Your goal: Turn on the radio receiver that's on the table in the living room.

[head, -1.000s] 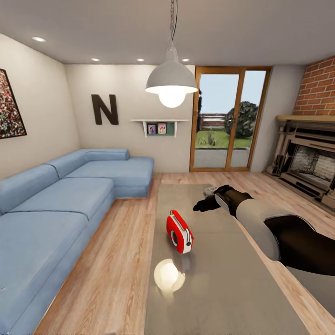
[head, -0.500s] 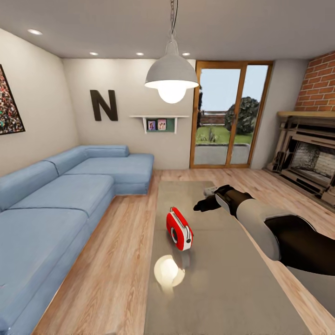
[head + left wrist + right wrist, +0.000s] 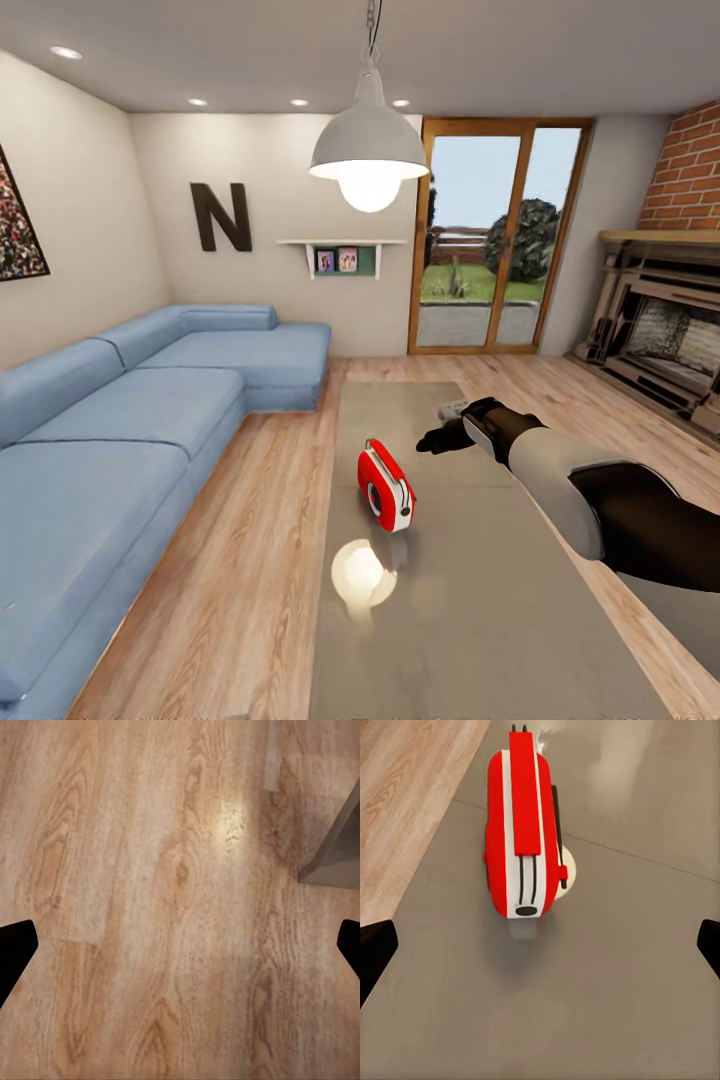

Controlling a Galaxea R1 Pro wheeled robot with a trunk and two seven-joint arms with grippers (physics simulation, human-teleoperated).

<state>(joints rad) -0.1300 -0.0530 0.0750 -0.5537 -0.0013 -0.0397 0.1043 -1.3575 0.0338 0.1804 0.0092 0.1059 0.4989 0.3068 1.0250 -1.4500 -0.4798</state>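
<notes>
Right gripper [image 3: 432, 440] hangs over the long low grey glossy coffee table [image 3: 480, 600], past its midline toward the fireplace-side long edge. Its black fingers [image 3: 375, 945] sit wide apart at the frame borders of the right wrist view, released, nothing between them.

Small red retro radio receiver [image 3: 385, 491] with white-silver trim stands upright near the sofa-side long edge, roughly mid-length, apart from the gripper. The right wrist view looks down on its narrow top [image 3: 523, 832], with the thin handle and round dial to one side.

Left gripper [image 3: 180, 945] points at light wood plank floor [image 3: 150, 870], its finger tips also spread wide and empty, just beside a table corner [image 3: 337, 847].

Risks, as I judge them:
- radio is tall, thin and close to the edge; a sideways push from the fingers likely tips it or slides it off toward the floor
- open fingers could catch the handle
- glossy top gives little grip; it may skate rather than take the press
</notes>
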